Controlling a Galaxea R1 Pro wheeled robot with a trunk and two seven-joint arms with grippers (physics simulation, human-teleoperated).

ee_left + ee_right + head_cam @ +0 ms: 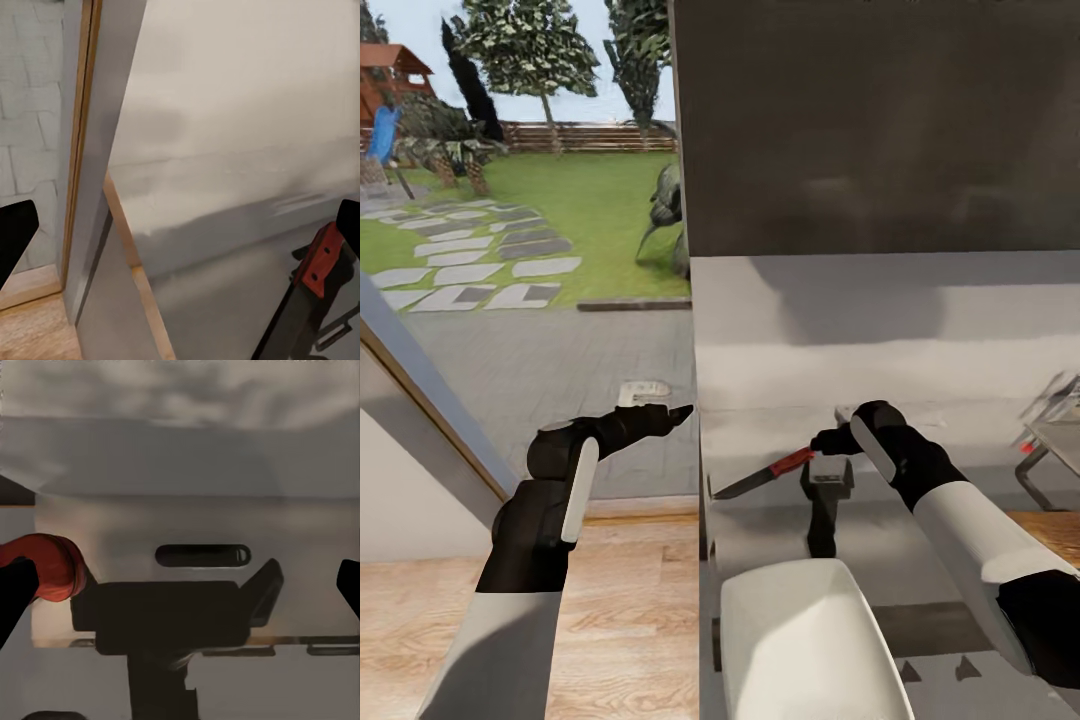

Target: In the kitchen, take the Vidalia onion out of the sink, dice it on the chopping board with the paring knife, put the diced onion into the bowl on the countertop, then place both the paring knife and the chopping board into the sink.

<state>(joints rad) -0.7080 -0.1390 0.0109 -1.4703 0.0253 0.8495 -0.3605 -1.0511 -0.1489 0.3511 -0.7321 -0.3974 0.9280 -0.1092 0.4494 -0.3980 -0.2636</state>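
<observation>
The paring knife [765,475], with its orange-red handle and dark blade, is at the left end of the grey countertop [960,330], its tip near the counter's edge. My right gripper [822,440] is at the end of the handle. In the right wrist view its fingers [15,596] stand wide apart, open, and the red handle [46,566] is beside one of them. The white bowl [800,640] sits on the counter nearest me. A brown piece of the chopping board [1052,532] shows past my right forearm. A metal rack peeks in at far right. My left gripper [682,410] hangs open off the counter's left end. The onion is out of view.
A dark reflection of my gripper [825,500] lies on the shiny counter below the knife. A grey wall rises behind the counter. Left of the counter are a wooden floor [630,620], a slanted frame [420,390] and a glass front onto a garden.
</observation>
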